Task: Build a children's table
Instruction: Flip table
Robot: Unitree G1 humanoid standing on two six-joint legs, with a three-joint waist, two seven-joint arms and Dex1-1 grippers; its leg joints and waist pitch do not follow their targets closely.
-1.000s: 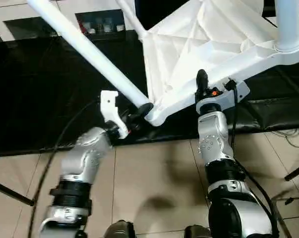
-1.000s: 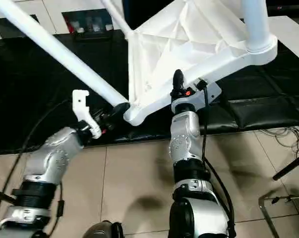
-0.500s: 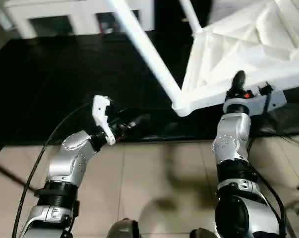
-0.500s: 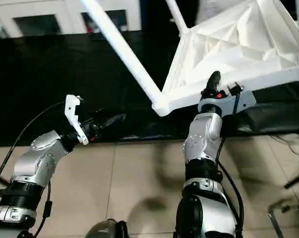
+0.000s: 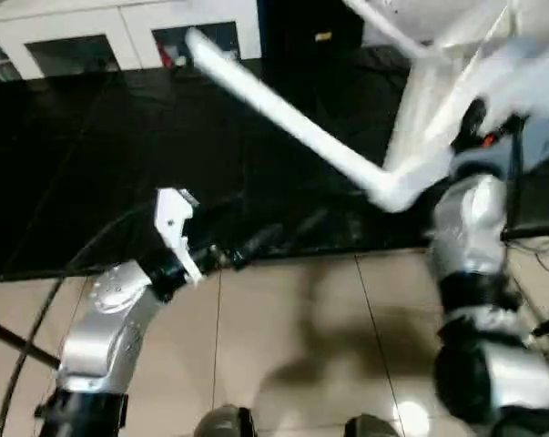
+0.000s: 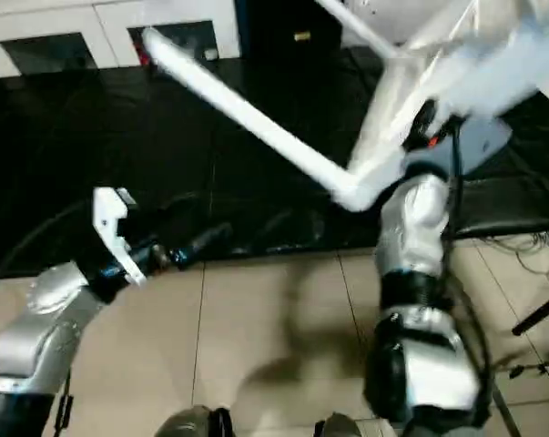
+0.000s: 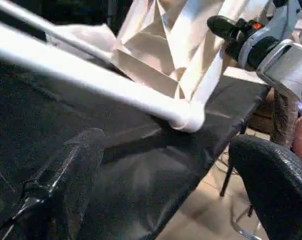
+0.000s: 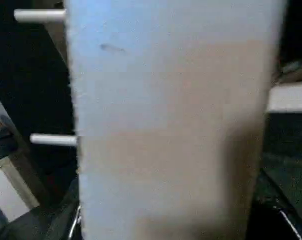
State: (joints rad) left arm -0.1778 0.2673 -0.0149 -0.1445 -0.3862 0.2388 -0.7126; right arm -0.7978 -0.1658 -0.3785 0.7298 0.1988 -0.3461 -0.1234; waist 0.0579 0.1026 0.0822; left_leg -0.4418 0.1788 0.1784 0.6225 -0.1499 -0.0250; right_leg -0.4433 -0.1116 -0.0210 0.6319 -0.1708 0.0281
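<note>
The white tabletop [image 5: 456,73] hangs tilted steeply at the upper right, ribbed underside [image 7: 161,35] showing. One long white leg [image 5: 283,118] runs from its low corner socket [image 5: 392,191] up toward the back left, and another thin leg [image 6: 356,27] crosses above. My right gripper [image 5: 474,123] is shut on the tabletop's rim, whose white edge [image 8: 171,120] stands between its fingers. My left gripper [image 5: 283,232] is open with nothing in it, low over the front edge of the black table, left of and below the socket [image 7: 188,117] and apart from it.
The black-covered work table [image 5: 119,155] spans the scene. White glass-door cabinets [image 5: 92,36] stand behind it. Beige tiled floor [image 5: 292,346] lies in front, with cables [image 6: 543,246] and a stand's dark leg [image 5: 547,319] at the right.
My left gripper was at the tabletop's low corner a second ago; it is off it and open. The right arm has swung the tabletop steeper and to the right.
</note>
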